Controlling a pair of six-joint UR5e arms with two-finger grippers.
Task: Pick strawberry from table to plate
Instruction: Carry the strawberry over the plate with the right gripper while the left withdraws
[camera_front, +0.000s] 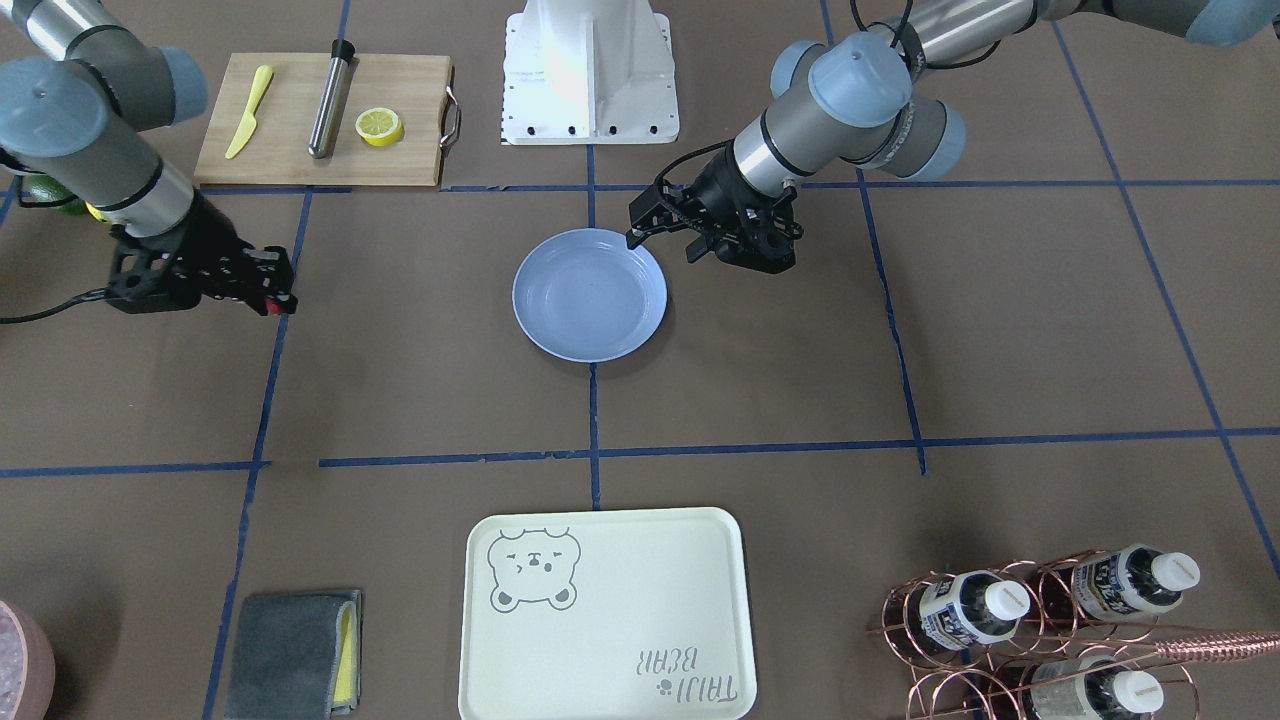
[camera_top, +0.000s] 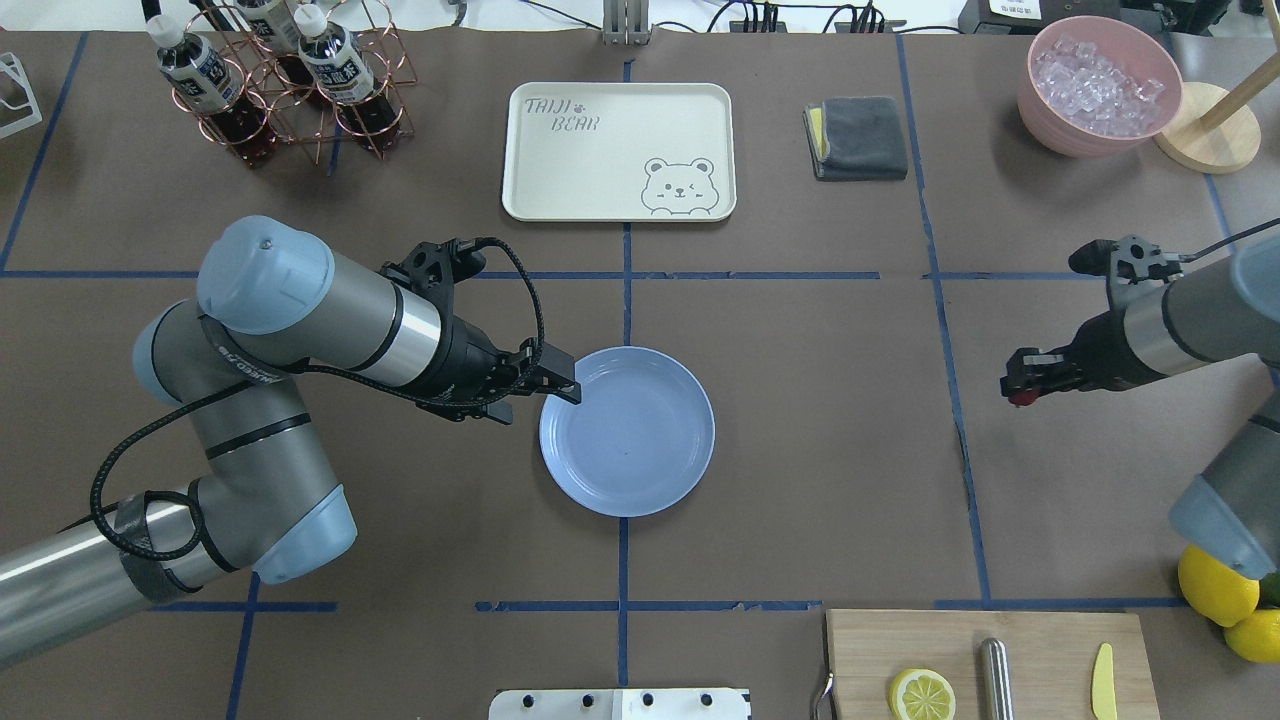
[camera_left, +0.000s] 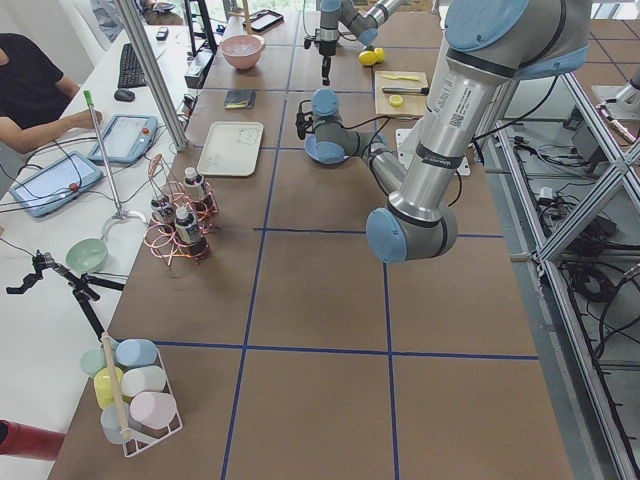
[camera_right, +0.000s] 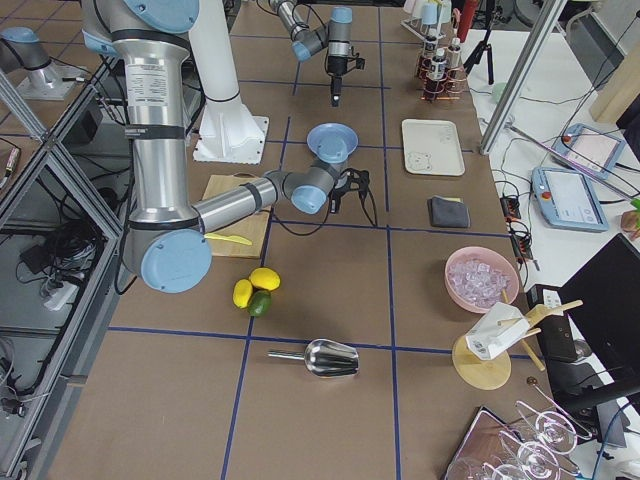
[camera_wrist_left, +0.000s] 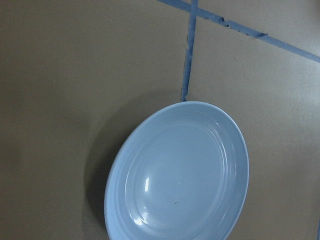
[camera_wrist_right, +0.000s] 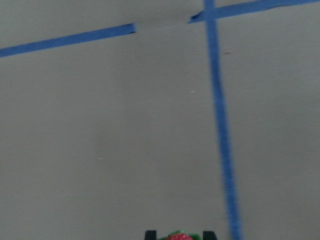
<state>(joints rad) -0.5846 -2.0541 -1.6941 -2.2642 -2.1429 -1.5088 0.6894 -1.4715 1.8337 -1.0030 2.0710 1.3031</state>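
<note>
The strawberry (camera_top: 1018, 399) is a small red berry held between the fingers of my right gripper (camera_top: 1020, 388), which is shut on it just above the table (camera_top: 820, 400), far to the plate's right. In the right wrist view the strawberry (camera_wrist_right: 179, 236) peeks out at the bottom edge between two dark fingertips. The pale blue plate (camera_top: 627, 430) lies empty at the table's middle. My left gripper (camera_top: 540, 400) hovers at the plate's left rim, open with nothing in it. The left wrist view shows only the plate (camera_wrist_left: 180, 175) on brown table.
A wooden cutting board (camera_top: 990, 660) with a lemon half (camera_top: 922, 694), a metal rod and a yellow knife lies near the robot's right. Whole lemons (camera_top: 1218, 585) sit beside it. Across the table are the bear tray (camera_top: 618, 150), grey cloth (camera_top: 858, 138), bottle rack (camera_top: 270, 80) and ice bowl (camera_top: 1098, 85).
</note>
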